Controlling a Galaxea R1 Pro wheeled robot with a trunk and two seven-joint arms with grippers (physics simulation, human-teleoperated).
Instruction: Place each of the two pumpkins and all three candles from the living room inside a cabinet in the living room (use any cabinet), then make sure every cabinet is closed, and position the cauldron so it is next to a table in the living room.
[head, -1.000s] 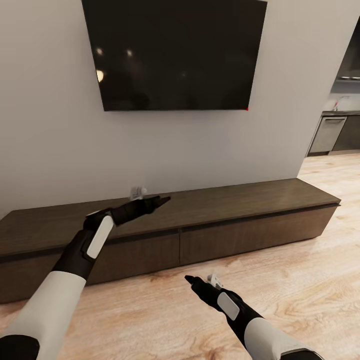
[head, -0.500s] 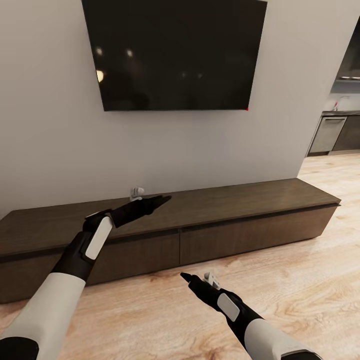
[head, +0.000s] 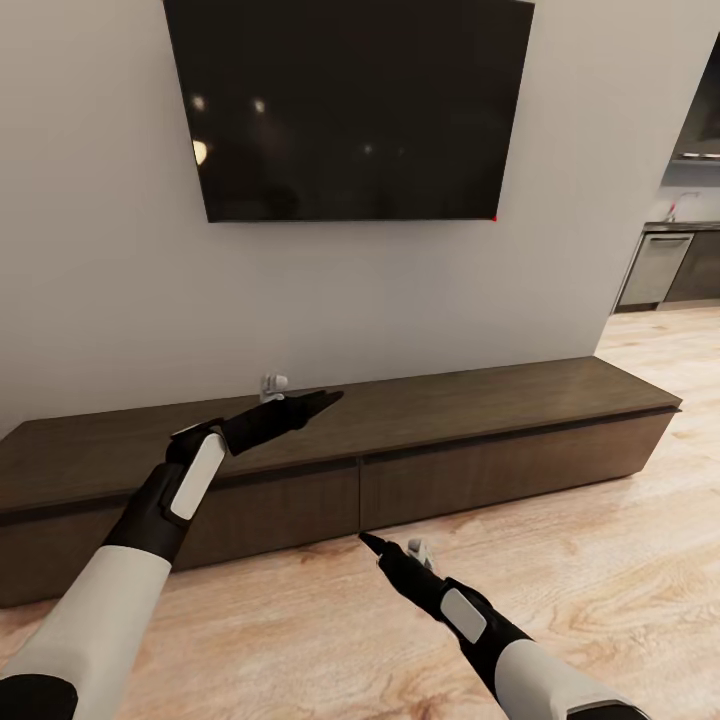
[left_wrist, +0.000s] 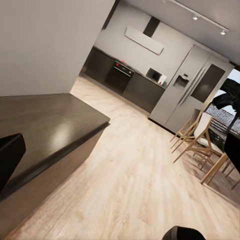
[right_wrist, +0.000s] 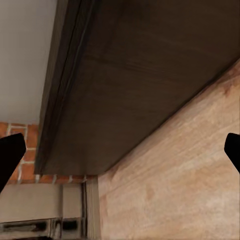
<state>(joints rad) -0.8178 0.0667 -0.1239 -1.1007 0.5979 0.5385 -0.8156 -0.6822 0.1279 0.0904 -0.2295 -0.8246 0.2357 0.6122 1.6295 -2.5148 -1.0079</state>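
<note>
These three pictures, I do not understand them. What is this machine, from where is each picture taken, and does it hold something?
It is a simulated robot with two arms. The big picture is from its head: the left gripper hovers above the long dark cabinet, and the right gripper points low at the cabinet's front, just above the wood floor. A black TV hangs on the wall. The other two pictures come from cameras at each wrist. In those, each gripper's fingers stand wide apart with nothing between them. The cabinet's drawers look closed.

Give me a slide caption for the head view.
Right gripper reaching low toward the closed cabinet drawer front under the TV.
</note>
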